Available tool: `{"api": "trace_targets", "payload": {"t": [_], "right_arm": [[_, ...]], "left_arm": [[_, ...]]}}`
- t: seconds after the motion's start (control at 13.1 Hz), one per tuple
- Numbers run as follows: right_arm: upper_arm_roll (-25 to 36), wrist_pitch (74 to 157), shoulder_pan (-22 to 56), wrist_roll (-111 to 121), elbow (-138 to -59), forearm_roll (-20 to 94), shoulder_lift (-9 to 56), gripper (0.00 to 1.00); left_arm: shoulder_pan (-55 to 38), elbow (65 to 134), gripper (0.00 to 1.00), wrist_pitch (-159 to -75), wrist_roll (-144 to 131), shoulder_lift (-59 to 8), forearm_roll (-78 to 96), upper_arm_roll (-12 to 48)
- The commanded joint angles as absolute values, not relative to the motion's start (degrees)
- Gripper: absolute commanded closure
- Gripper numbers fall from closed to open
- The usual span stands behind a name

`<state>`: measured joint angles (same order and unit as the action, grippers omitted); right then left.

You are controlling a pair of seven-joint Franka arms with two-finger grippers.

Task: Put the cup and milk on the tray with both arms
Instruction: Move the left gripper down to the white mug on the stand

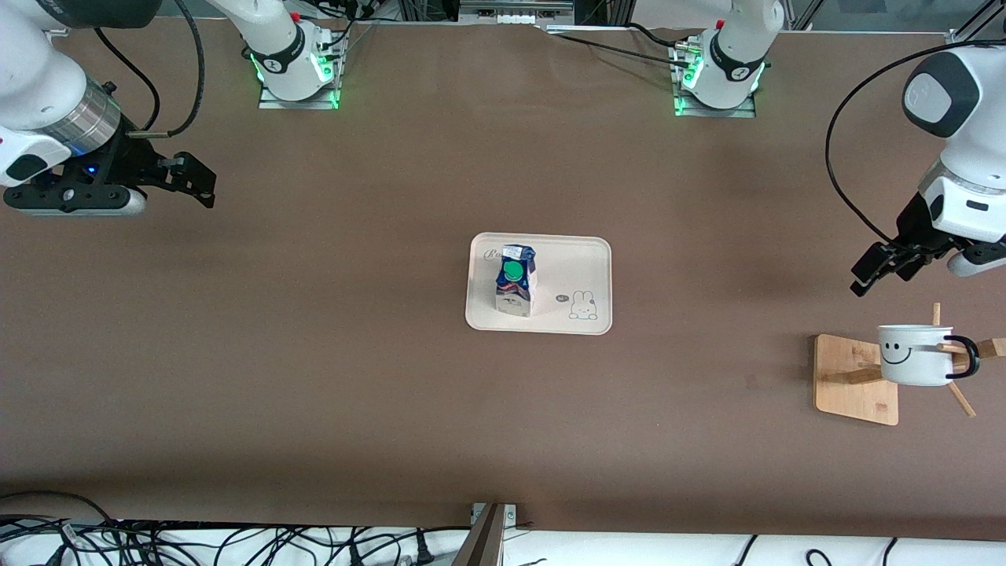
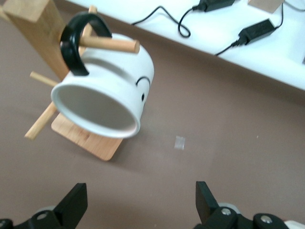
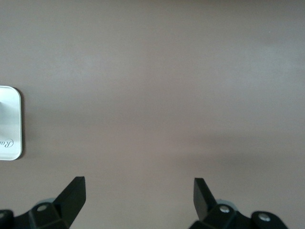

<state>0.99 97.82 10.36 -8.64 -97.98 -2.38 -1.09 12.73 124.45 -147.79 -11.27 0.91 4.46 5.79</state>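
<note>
Front view: the milk [image 1: 516, 280] stands upright on the tray [image 1: 585, 251], mid-table, on the part toward the right arm's end. The cup [image 1: 915, 354] hangs by its handle on a peg of the wooden mug stand [image 1: 855, 379], at the left arm's end and nearer the camera than the tray. The left gripper [image 1: 886, 267] hovers over bare table just beside the stand, fingers spread, holding nothing. The right gripper [image 1: 192, 179] hangs over bare table at its own end, fingers spread and empty; this arm waits.

Left wrist view: cup [image 2: 106, 90] mouth faces the camera, handle looped over a peg; the stand's other pegs jut out around it. Both fingertips [image 2: 74, 200] show well apart.

Right wrist view: only a tray corner [image 3: 10, 121] and bare table; fingertips [image 3: 71, 193] wide apart.

Risks: a straight pull could snag the handle on the peg and tip the light stand; the cup probably has to slide along the peg first. A rim pinch may slip on glaze. Setting down, the cup could knock the carton.

Room: the free tray half lies toward the left arm's end, beside the rabbit drawing [image 1: 582, 305]. Open table lies between stand and tray.
</note>
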Motion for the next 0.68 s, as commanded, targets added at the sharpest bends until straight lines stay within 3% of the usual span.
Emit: {"api": "trace_targets", "payload": {"t": [0.0, 0.61], "right_arm": [[0.9, 97.3, 9.9, -8.8, -96.9, -1.2, -1.0, 0.0], [0.9, 97.3, 9.9, -8.8, -96.9, -1.2, -1.0, 0.0]], "left_arm": [[12.7, 122.0, 0.0, -153.2, -11.2, -3.7, 6.7, 6.0], [12.7, 114.1, 0.0, -153.4, -8.4, -10.9, 7.6, 6.1]]}}
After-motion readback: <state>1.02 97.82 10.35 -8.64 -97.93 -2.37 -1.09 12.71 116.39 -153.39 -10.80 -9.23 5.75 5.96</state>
